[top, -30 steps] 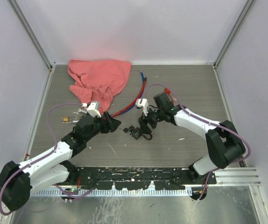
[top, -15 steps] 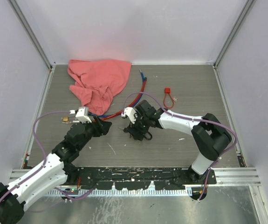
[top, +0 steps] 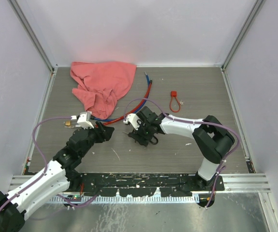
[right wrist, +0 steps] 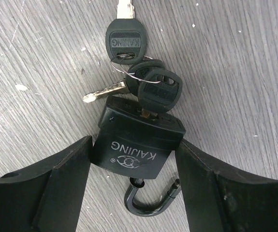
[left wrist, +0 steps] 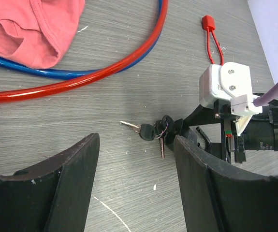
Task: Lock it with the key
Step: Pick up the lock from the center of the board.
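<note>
Black KAIJING metal padlock (right wrist: 129, 150), black-headed key (right wrist: 160, 92) inserted at 12 o'clock, sits snug between right gripper (right wrist: 134, 142) fingers; cannot tell if gripped. Left gripper (left wrist: 136, 137) released, empty.

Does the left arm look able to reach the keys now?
Probably yes: the keys lie uncovered just ahead of the open left gripper, though the right gripper around the padlock crowds them.

The top camera looks steeply down over the whole table (top: 201, 82); each wrist camera stares close at it (both share the keys (right wrist: 125, 42)).
</note>
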You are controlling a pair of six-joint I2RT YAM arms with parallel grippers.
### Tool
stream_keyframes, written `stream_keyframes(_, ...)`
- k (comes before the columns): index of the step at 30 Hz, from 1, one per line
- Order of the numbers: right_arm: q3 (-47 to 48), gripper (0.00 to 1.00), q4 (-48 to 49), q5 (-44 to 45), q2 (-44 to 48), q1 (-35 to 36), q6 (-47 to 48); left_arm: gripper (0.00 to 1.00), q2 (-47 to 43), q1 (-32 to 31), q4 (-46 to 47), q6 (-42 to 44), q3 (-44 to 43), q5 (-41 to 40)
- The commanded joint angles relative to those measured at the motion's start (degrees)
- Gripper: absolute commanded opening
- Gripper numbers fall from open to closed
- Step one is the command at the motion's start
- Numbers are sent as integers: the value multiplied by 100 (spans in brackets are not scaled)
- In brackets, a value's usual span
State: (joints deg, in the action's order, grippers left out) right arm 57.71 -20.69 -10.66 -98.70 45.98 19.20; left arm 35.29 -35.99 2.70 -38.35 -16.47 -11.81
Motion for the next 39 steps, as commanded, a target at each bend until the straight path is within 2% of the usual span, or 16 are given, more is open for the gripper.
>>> stream_keyframes(1, 228, 71, 32, 275, -10, 22, -10, 64, -109, 22, 170, 38, 25, -120)
stream_keyframes(6, 275, 62, -33, 281, -8, 21, 79, 64, -172, 22, 161, 47, 54, -112)
stream_keyframes(9, 330, 61, -127, 235, 6, 17, 171, 64, -219, 22, 169, 47, 77, -99)
stream_keyframes(11, 365, 64, -184, 152, 17, -22, 213, 64, -260, 24, 177, 55, 95, -73)
stream_keyframes(14, 379, 77, -235, 86, 17, -69, 227, 64, -301, 23, 241, 72, 130, -18)
stream_keyframes(15, 381, 79, -234, 82, 17, -76, 230, 64, -303, 23, 266, 73, 135, 1)
stream_keyframes(25, 385, 78, -241, 125, -53, -86, 225, 63, -276, 22, 363, 71, 162, 76)
stream_keyframes(35, 445, 52, -324, -94, 17, -209, 213, 63, -285, 22, 521, 99, 205, 199)
stream_keyframes(39, 499, 32, -417, -510, 167, -432, 241, 63, -272, 27, 652, 144, 234, 318)
